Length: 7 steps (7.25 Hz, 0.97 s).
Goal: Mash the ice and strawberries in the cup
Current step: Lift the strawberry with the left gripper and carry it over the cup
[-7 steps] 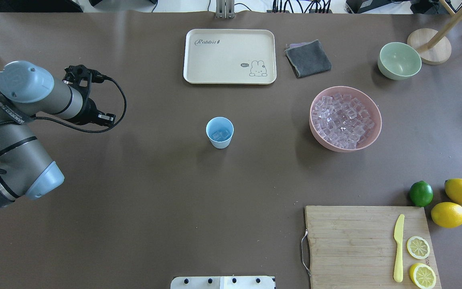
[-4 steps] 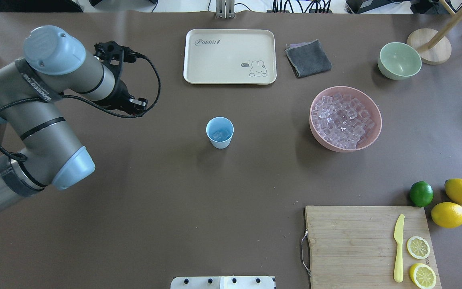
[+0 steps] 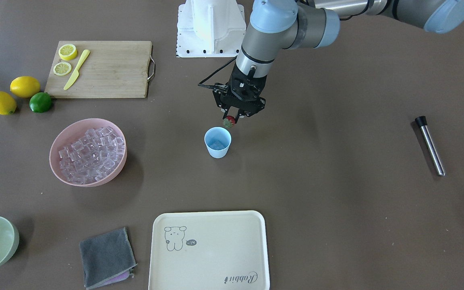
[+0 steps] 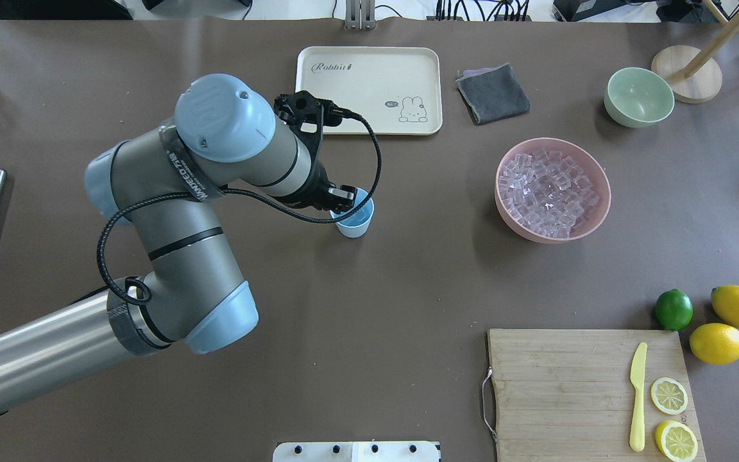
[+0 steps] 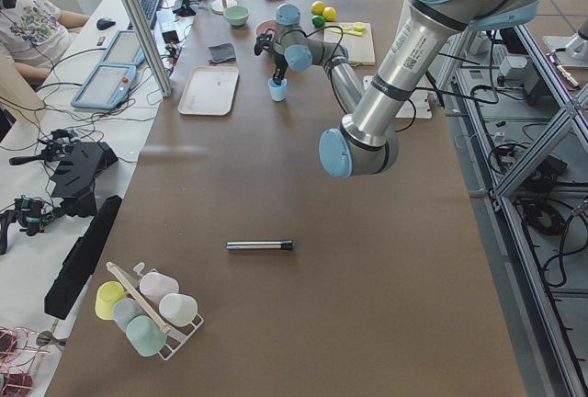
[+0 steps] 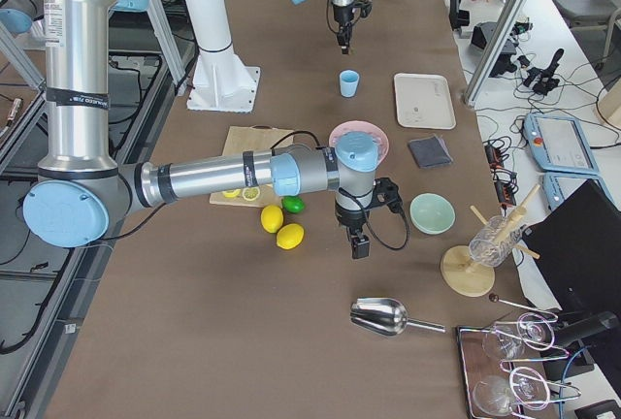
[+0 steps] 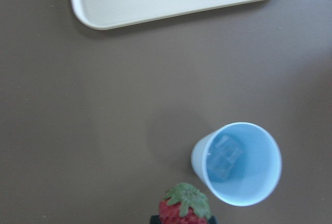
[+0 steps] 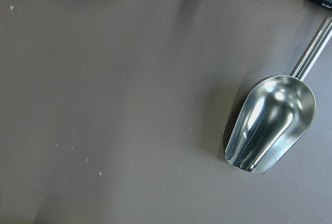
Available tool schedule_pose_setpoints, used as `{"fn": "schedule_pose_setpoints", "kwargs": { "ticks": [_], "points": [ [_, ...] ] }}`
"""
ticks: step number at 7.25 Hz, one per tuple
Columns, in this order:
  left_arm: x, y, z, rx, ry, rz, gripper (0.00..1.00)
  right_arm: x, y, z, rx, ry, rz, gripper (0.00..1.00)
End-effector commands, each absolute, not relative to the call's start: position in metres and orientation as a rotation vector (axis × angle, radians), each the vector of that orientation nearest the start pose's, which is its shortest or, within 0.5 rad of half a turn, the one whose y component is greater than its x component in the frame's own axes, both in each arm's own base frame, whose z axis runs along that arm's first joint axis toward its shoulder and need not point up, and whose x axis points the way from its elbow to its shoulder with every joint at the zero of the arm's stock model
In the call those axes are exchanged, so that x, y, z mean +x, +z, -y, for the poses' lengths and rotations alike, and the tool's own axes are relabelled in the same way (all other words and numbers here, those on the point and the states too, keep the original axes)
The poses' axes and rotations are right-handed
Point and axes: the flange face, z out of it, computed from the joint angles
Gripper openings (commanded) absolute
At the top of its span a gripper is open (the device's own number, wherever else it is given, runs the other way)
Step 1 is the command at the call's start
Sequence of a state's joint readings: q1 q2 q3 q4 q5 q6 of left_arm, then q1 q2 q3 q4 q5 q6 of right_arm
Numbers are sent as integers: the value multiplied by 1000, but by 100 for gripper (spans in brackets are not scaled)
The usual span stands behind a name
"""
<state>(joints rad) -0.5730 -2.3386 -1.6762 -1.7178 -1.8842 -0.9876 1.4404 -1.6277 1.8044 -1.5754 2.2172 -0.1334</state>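
Strawberry (image 3: 228, 121) clenched in the left claw (image 3: 231, 118) has just swung in beside the cup (image 3: 217, 152), ready to join its ice (image 7: 224, 156).

A cream rabbit tray (image 4: 344, 96) sits at top centre of the overhead view, a grey cloth (image 4: 492, 94) and pale green bowl (image 4: 639, 97) to its right. Lower right, a wooden cutting board (image 4: 562, 391) carries a yellow knife (image 4: 637, 396) and lemon slices (image 4: 668, 395).
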Motion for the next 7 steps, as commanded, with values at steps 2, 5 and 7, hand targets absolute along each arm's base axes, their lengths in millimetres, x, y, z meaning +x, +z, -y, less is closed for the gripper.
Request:
{"fn": "schedule_pose_setpoints", "kwargs": {
  "ticks": [2,5,7],
  "points": [
    [549,122,470,336,178,-964,0,12,583,476,162,-307,644,98],
    [553,143,476,349,176,-925,0,12,582,472,162,-307,642,98],
    [555,154,474,338,170,-919,0,13,582,473,164,-309,640,98]
  ]
}}
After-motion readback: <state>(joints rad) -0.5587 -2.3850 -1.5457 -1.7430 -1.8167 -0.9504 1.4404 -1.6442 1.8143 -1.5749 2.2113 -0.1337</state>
